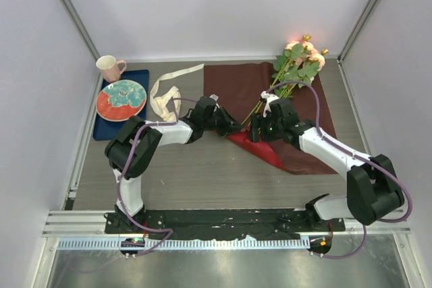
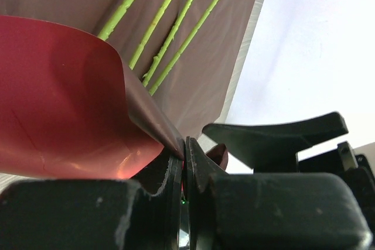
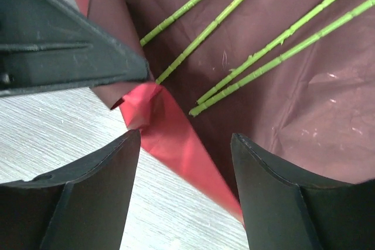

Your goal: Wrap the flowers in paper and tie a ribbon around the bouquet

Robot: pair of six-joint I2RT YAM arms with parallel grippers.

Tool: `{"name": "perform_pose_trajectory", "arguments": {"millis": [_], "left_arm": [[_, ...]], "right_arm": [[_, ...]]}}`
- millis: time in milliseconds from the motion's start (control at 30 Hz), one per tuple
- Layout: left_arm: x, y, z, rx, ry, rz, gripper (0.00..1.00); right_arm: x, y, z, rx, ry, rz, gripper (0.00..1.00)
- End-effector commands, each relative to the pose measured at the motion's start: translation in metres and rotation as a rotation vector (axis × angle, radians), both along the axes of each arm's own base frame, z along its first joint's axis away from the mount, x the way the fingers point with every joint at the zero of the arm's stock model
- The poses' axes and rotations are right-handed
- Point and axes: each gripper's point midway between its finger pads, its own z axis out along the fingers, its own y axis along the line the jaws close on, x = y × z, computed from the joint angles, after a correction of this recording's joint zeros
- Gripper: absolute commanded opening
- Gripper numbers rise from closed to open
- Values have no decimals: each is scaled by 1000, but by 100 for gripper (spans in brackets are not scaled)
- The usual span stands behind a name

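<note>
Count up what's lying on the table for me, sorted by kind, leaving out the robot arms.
Flower bunch: 1
Red paper sheet: 1
Cream ribbon: 1
Pink mug: 1
Plate: 1
Blue tray: 1
Total: 6

left gripper (image 2: 184, 144) crowds right gripper (image 3: 186, 141) at paper (image 1: 236, 85) fold, open tabletop (image 1: 223, 180) toward bases

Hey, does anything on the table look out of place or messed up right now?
Only the paper: its near corner is folded over, showing a brighter red side, pinched in the shut left pincer. The rest lies flat under the flowers. The ribbon sits loosely looped beside it. Nothing looks spilled or torn.
</note>
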Motion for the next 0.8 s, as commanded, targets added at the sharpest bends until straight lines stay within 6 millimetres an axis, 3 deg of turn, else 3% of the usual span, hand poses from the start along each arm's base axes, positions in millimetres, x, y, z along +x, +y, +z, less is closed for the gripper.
{"name": "perform_pose_trajectory", "arguments": {"millis": [0,200,333,433,533,567,600,667,700,767], "left_arm": [[0,-6,24,-105,-52,-42,10],[4,1,29,-110,-59,-36,11],[7,7,33,-104,-67,-35,12],[8,9,34,-108,-65,-35,13],[9,11,35,-107,-72,-31,28],[10,13,36,-102,-87,-25,40],[10,15,42,-97,-101,-21,46],[10,21,46,-64,-147,-15,58],[11,26,57,-48,-177,5,60],[9,35,58,1,-221,11,69]], "right_arm": [[25,24,28,101,-98,116,69],[26,36,22,193,-84,220,55],[33,31,6,185,-54,209,44],[36,30,9,195,-71,204,39],[38,30,14,201,-86,211,26],[39,31,13,202,-80,215,20],[41,33,14,204,-81,221,10],[40,34,8,197,-53,243,2],[44,34,11,190,-57,238,0],[47,33,10,173,-54,236,0]]}}
